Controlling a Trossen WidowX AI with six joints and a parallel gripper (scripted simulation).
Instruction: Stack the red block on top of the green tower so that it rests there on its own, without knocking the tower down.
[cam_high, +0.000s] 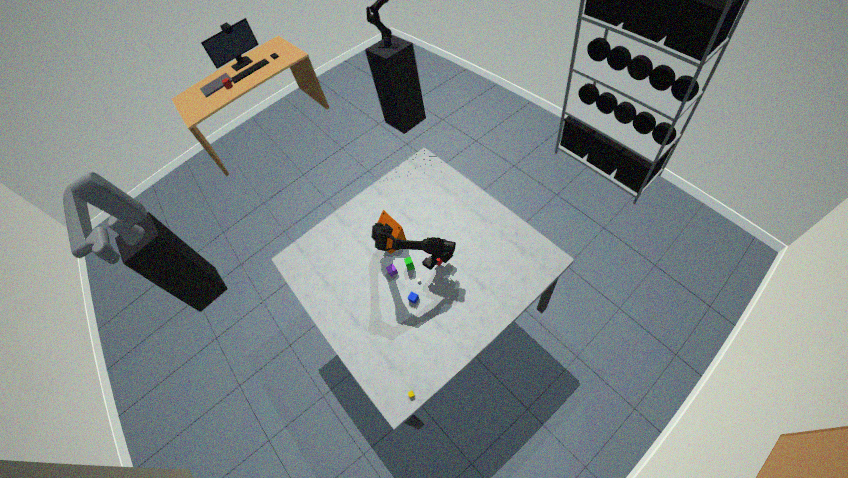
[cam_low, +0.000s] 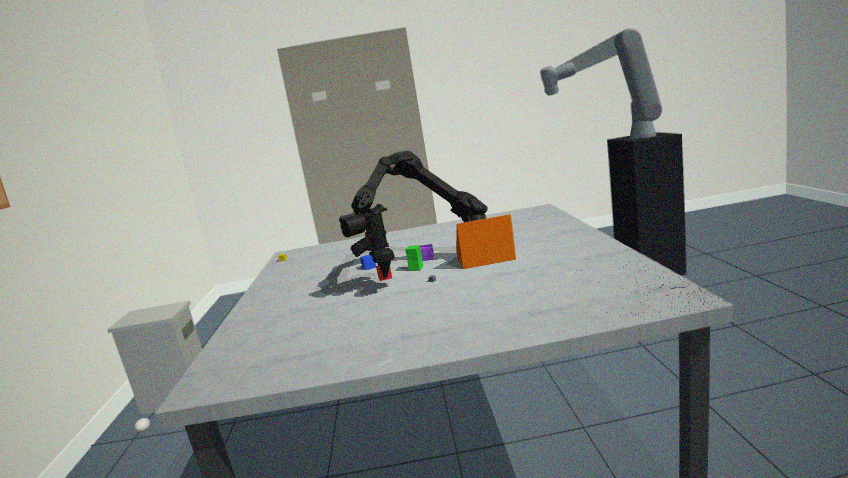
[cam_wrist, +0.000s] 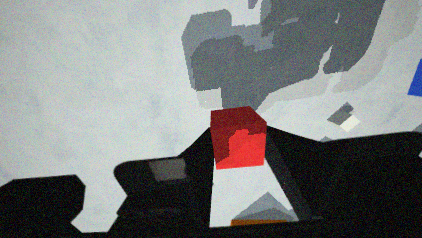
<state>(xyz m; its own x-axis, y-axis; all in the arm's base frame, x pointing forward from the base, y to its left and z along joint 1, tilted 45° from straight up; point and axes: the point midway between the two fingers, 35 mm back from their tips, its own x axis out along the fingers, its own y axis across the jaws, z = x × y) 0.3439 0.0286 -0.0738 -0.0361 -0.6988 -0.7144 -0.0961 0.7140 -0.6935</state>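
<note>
- Top view: the black arm (cam_high: 415, 243) reaches from its base beside the orange wedge (cam_high: 391, 228), near the middle of the grey table (cam_high: 504, 249), out toward the table's right edge
- Top view: the gripper (cam_high: 438, 260) points down with the red block (cam_high: 438, 260) just showing beneath it as a small red speck
- Top view: the green tower (cam_high: 409, 263) stands just beside the arm on the side of the near corner, with the purple block (cam_high: 391, 270) to its left and the blue block (cam_high: 413, 296) farther toward the near corner
- Top view: a yellow block (cam_high: 410, 393) sits well apart from the rest, close to the near corner of the table
- Exterior view: the gripper (cam_low: 383, 268) hangs upright over the far left part of the table (cam_low: 534, 296), clamped on the red block (cam_low: 384, 273); whether the block's base touches the surface I cannot tell
- Exterior view: the green tower (cam_low: 413, 257) stands upright just to the right of the red block, apart from it, with the purple block (cam_low: 426, 251) behind it and the blue block (cam_low: 367, 261) behind the gripper
- Exterior view: a small grey object (cam_low: 432, 277) lies on the table in front of the tower; the orange wedge (cam_low: 485, 241) hides the arm's base
- Wrist view: the red block (cam_wrist: 238, 137) sits between the two dark fingers, which press on its left and right sides
- Wrist view: a sliver of the blue block (cam_wrist: 416, 79) shows at the right edge
</note>
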